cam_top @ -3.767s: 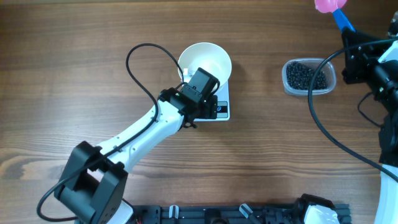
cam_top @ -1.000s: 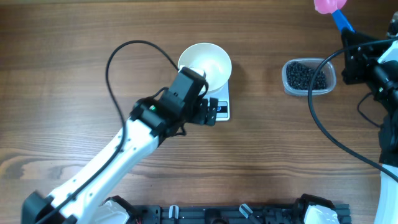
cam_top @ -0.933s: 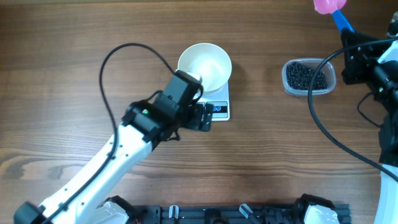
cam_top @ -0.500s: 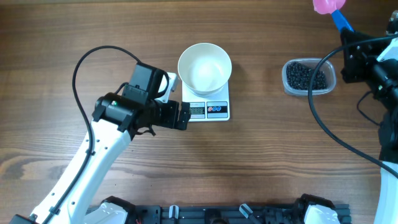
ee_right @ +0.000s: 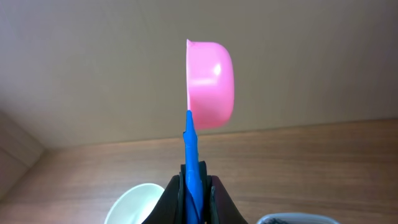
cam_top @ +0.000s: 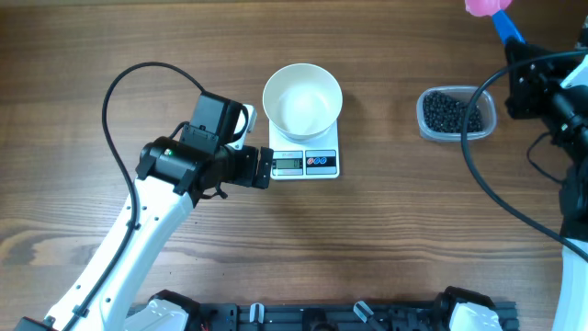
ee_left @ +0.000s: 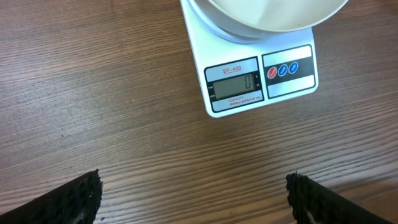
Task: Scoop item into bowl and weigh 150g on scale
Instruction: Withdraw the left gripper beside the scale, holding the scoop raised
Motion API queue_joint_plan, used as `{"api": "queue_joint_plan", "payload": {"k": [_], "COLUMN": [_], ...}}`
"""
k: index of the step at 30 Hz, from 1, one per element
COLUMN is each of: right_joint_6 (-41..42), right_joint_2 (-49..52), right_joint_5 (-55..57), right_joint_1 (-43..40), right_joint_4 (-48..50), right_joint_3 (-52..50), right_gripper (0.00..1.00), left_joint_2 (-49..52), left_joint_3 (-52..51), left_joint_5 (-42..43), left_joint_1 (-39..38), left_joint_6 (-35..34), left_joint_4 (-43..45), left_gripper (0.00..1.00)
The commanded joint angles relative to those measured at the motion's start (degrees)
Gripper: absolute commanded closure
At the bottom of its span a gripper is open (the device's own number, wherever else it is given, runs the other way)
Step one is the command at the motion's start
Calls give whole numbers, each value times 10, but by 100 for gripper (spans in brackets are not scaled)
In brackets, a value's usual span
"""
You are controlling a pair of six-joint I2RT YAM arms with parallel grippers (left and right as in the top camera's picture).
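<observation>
Left tool (cam_top: 265, 167): released, drawn back left of scale (cam_top: 308, 164); display now uncovered.
Right tool (ee_right: 194, 198): clenched on scoop (ee_right: 211, 84), raised.
Bowl (cam_top: 302, 99): on scale, empty.
Beans (cam_top: 452, 112): in tub (cam_top: 493, 115); scooping likely next.

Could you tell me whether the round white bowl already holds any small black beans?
No, the round white bowl is bare inside; the small black beans sit in the clear plastic tub.

My overhead feed is bright and even, with only soft shadows beside the left arm (cam_top: 147, 221) on the table (cam_top: 92, 74). The scale (ee_left: 249, 81) display reads crisp at the left wrist; behind the scoop (ee_right: 210, 84), everything goes soft.
</observation>
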Motion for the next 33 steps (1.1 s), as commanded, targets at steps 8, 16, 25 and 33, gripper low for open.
{"api": "queue_joint_plan", "payload": {"k": [8, 16, 25, 33], "right_joint_6": [34, 225, 505, 353], "right_joint_2": [-5, -8, 61, 96], "right_joint_5": [71, 133, 132, 137], "right_joint_1": [-1, -1, 0, -1], "right_joint_4": [116, 138, 207, 403], "right_joint_3": [5, 5, 5, 5], "right_gripper": [96, 96, 96, 96], "left_joint_2": [-5, -5, -5, -5], "left_joint_3": [-1, -1, -1, -1], "left_joint_5": [-8, -8, -8, -8], "left_joint_1": [4, 4, 4, 4], "left_joint_6": [9, 9, 9, 9], "left_joint_4": [2, 2, 2, 2], "left_gripper": [0, 0, 0, 0]}}
